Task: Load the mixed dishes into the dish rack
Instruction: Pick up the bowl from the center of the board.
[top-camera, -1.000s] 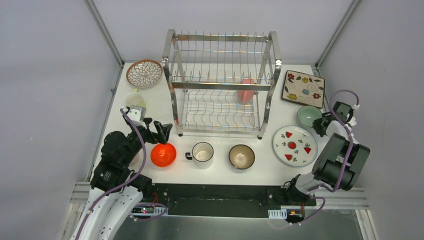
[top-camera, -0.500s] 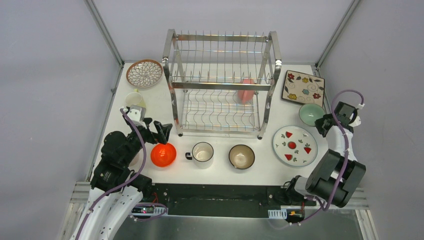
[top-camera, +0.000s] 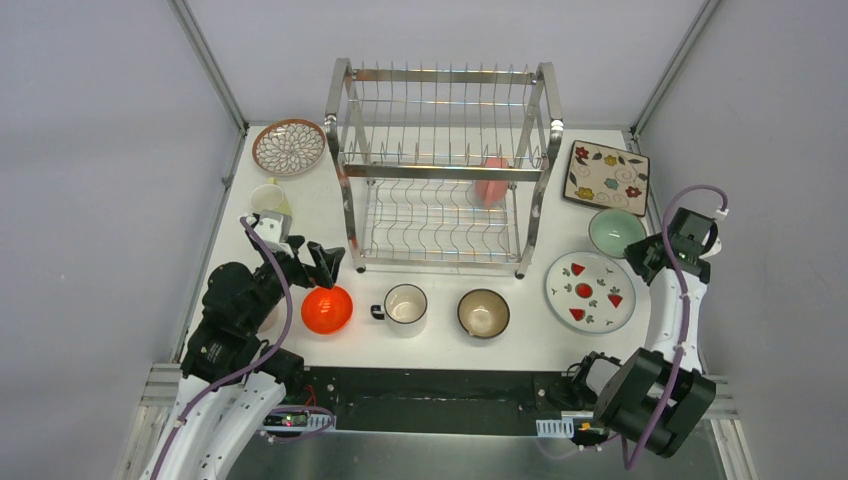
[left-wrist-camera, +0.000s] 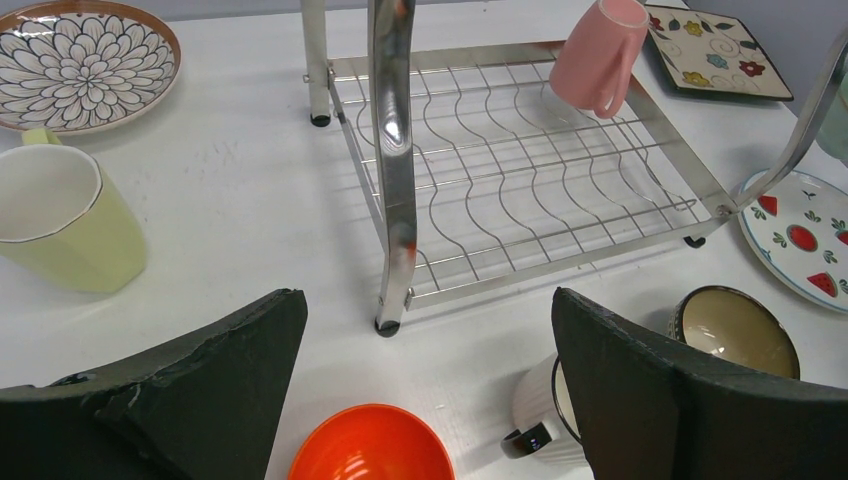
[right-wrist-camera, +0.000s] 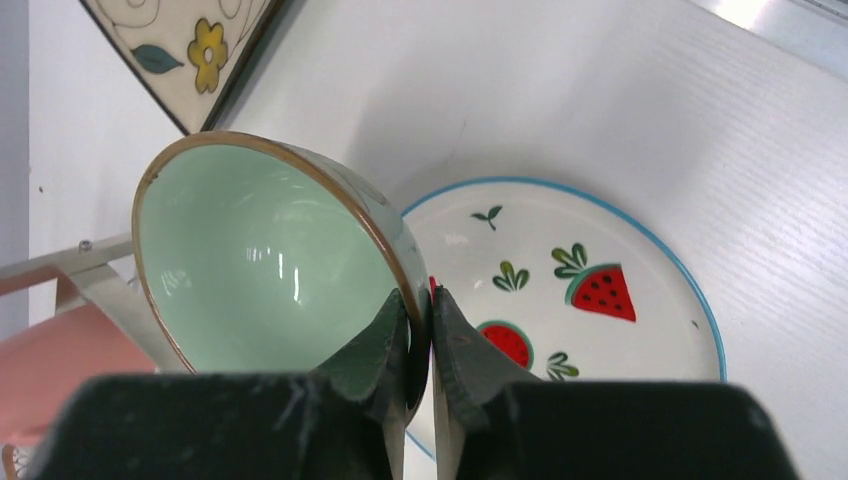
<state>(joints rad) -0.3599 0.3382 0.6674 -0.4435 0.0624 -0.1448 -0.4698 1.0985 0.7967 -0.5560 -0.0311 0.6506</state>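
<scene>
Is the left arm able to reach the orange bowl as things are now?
Probably yes. The left gripper hangs open close by the orange bowl, and nothing lies between them; the white mug stands beside the bowl, apart from it.

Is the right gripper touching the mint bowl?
Touching. The right wrist view shows the right gripper pinching the rim of the mint bowl, one finger inside, one outside.
</scene>
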